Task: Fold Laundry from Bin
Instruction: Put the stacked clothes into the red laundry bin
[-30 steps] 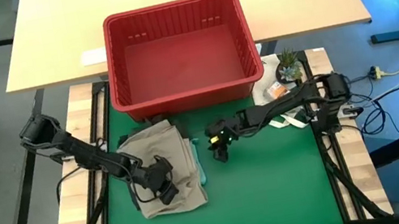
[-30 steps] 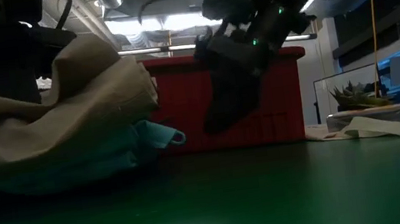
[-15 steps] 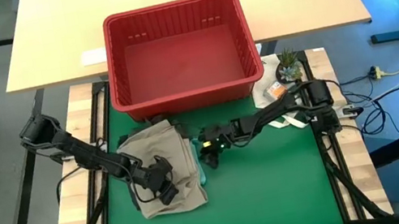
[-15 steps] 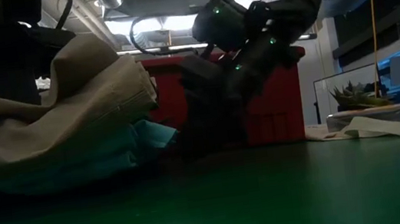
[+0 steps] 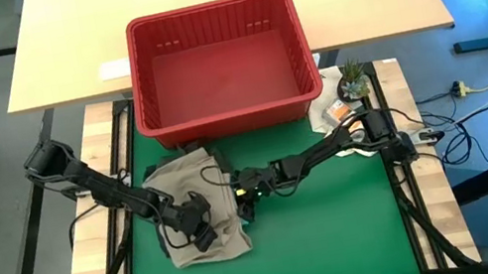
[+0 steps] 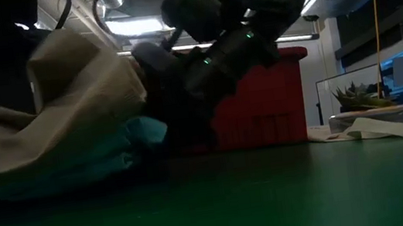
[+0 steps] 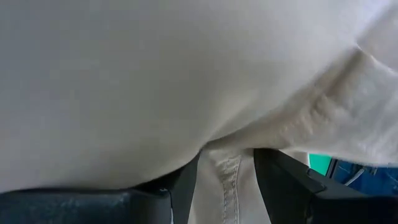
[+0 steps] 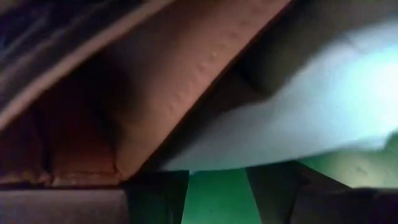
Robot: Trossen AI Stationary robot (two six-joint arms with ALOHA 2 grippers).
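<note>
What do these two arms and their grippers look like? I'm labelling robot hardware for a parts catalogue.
Both are slim, dark, jointed arms. The left arm ends in a chunky black left gripper with a loose black cable looping beside it. The right arm carries small green lights near the right gripper. In the wrist views, each gripper's fingers are flat, dark and blunt.

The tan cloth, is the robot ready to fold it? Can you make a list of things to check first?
1. Beige-tan garment lies on the green mat, out of the red bin: ok.
2. Left gripper is on the garment, cloth between its jaws in its wrist view: ok.
3. Right gripper is at the garment's right edge, jaws apart: ok.
4. Right gripper actually holds cloth: cannot tell.
5. Teal garment sits under the tan one and could get dragged along: not ok.
6. Bin looks empty: ok.
</note>
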